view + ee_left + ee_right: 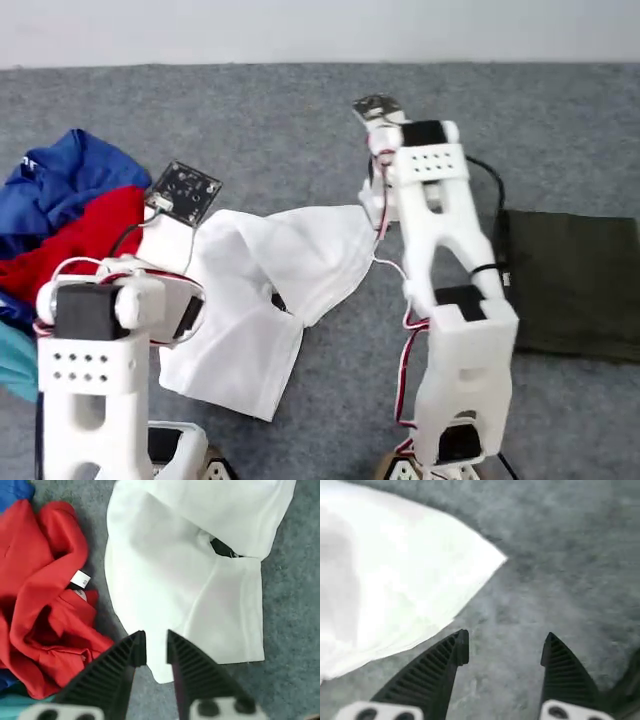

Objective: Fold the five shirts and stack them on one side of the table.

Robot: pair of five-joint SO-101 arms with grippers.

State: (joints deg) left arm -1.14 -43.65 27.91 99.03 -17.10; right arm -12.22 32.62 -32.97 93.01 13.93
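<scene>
- While the white shirt lies on the tabletop with its length from 7 to 1 o'clock, the right pincer, wide, is moving near its 1 o'clock corner.
- The left pincer, narrow, is over its 9 o'clock edge.

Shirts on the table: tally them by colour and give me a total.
White shirt: 1
Red shirt: 1
Blue shirt: 1
Teal shirt, just an edge showing: 1
Dark green shirt, folded: 1
Total: 5

Four loose shirts, one folded shirt, two arms
</scene>
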